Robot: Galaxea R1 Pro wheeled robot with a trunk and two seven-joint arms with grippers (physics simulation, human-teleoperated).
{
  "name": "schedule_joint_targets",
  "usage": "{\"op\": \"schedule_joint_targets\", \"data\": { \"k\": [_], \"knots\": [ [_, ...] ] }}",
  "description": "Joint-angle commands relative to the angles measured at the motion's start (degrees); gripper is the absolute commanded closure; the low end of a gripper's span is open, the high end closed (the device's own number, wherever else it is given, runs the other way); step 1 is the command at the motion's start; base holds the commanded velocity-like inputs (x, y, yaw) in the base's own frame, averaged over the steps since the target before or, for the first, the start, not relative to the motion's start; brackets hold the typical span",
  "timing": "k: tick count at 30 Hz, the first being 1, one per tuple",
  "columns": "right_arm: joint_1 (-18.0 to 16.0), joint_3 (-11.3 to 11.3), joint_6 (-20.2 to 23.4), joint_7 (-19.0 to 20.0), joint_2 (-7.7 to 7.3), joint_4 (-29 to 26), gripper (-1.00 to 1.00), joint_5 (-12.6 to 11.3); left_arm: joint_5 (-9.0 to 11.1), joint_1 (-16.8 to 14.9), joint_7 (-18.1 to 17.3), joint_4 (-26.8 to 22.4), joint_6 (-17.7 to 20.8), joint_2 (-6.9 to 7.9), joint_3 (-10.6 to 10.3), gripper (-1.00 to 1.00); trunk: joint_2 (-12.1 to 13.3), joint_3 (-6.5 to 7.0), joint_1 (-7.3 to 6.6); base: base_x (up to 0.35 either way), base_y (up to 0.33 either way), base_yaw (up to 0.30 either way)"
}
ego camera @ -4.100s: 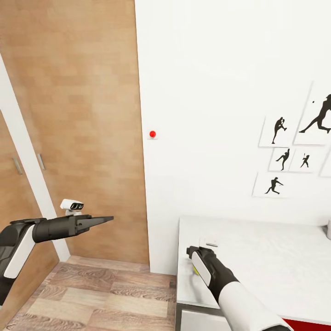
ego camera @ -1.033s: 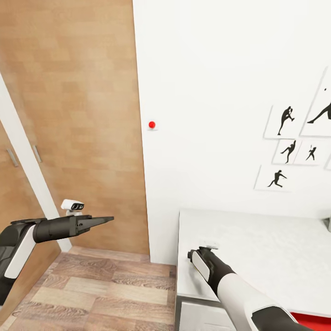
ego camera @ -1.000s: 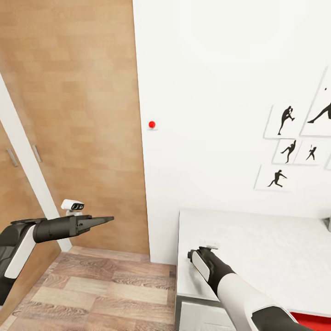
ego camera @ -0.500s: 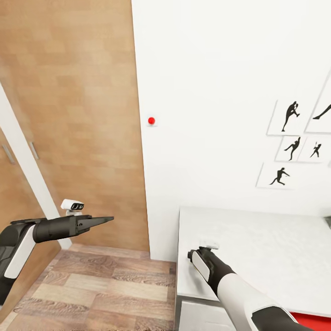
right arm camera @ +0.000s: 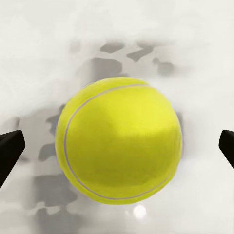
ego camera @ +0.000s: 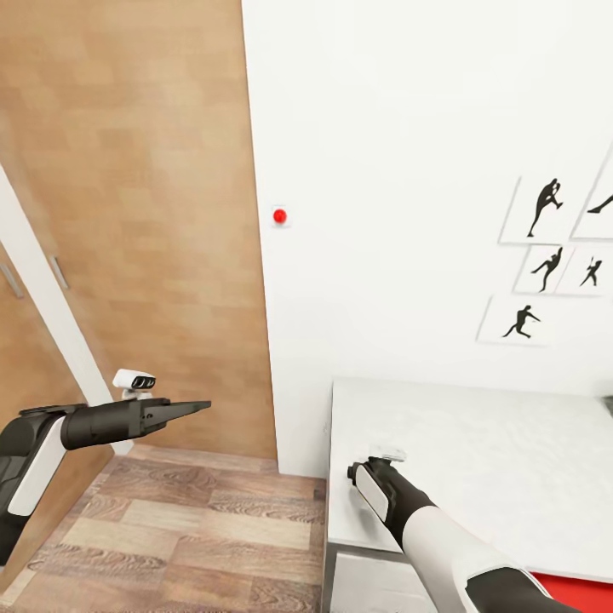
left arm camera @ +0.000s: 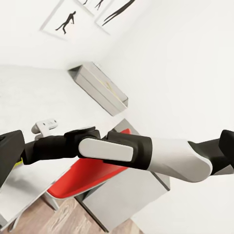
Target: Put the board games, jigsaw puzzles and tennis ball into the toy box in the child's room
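Now sitting between the wide-spread fingertips (right arm camera: 9, 148) of the right claw (ego camera: 368, 477): tennis ball (right arm camera: 119, 140), resting on the table (ego camera: 502, 460), not yet gripped. Prints (ego camera: 545, 255) drifting sideways with the camera, arm holding. Left claw (ego camera: 183, 409) idling, spread wide open.

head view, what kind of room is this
Likely a child's or sports fan's bedroom: baseball-player silhouette prints on a white wall, a pale desk top, and a tennis ball lying on it below the open right gripper.
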Motion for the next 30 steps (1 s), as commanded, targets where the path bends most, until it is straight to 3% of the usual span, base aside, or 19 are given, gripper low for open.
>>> {"op": "schedule_joint_targets", "data": {
  "k": [1,29,30],
  "knots": [
    [-0.1,0.3,0.3,-0.4,0.0,-0.1,-1.0,-0.2,0.2,0.0,0.0,0.0,0.5,0.03,0.0,-1.0,-0.1,-0.23,0.04,0.067,0.0,0.0],
    [0.0,0.3,0.3,-0.4,0.0,-0.1,-1.0,-0.2,0.2,0.0,-0.1,0.0,0.5,0.04,0.0,-1.0,-0.1,-0.72,0.04,0.008,0.0,0.0],
    [0.0,0.3,0.3,-0.4,0.0,-0.1,1.0,-0.2,0.2,0.0,-0.1,0.0,0.5,0.04,0.0,-1.0,-0.1,-0.72,0.04,0.0,0.0,0.0]
  ]
}}
